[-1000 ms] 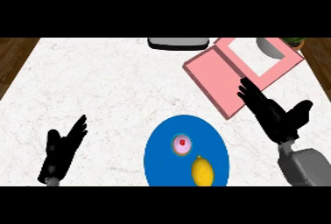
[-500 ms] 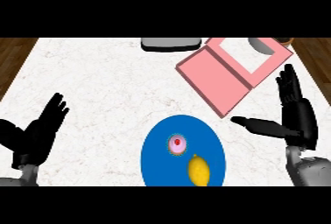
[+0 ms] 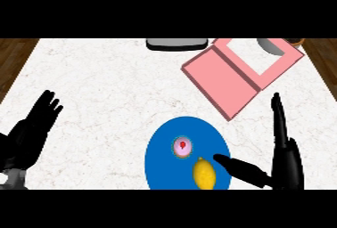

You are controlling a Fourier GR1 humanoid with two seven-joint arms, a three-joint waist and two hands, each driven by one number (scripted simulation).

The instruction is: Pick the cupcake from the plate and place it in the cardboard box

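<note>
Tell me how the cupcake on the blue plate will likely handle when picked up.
The cupcake looks small, so probably light. Its pink top suggests soft frosting, likely to smear if squeezed. It sits close to the yellow lemon on the plate, so the right hand may nudge that.

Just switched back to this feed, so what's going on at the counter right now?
Nothing is picked up yet. The cupcake sits on the blue plate beside a lemon. The right hand is open at the plate's right side, fingers straight and thumb stretched over the plate's rim near the lemon. The pink cardboard box lies open beyond the plate, to the right. The left hand rests open at the left edge.
</note>
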